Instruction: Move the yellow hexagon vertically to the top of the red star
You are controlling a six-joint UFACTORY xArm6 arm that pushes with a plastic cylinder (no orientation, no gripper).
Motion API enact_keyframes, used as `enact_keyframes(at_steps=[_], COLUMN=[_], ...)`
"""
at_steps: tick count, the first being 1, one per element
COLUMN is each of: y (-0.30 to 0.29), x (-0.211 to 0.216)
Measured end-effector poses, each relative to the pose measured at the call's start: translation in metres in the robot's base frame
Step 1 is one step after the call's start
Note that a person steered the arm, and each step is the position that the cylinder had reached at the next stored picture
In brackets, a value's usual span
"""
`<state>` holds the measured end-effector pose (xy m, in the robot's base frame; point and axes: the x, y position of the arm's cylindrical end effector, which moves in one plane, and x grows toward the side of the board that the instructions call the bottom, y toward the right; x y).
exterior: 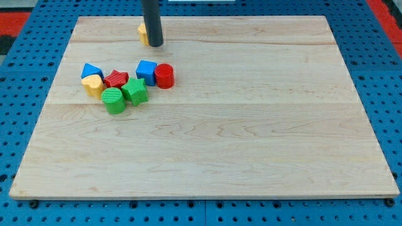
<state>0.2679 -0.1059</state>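
The yellow hexagon (pixel 143 34) sits near the view's top of the wooden board, mostly hidden behind my rod. My tip (pixel 155 45) touches its right side. The red star (pixel 116 79) lies lower and to the left, inside a cluster of blocks. The hexagon is above the star and a little to its right.
Around the red star are a blue block (pixel 92 70), a yellow heart (pixel 93 84), a green cylinder (pixel 114 100), a green star (pixel 134 91), a blue cube (pixel 146 71) and a red cylinder (pixel 164 75). The wooden board (pixel 251 125) lies on a blue pegboard.
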Motion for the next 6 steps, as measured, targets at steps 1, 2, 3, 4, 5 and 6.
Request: enact_keyframes(at_steps=[1, 2, 3, 4, 5, 6], y=[-0.005, 0.052, 0.008, -0.037, -0.045, -0.065], x=[-0.016, -0.029, -0.063, -0.063, -0.055, -0.055])
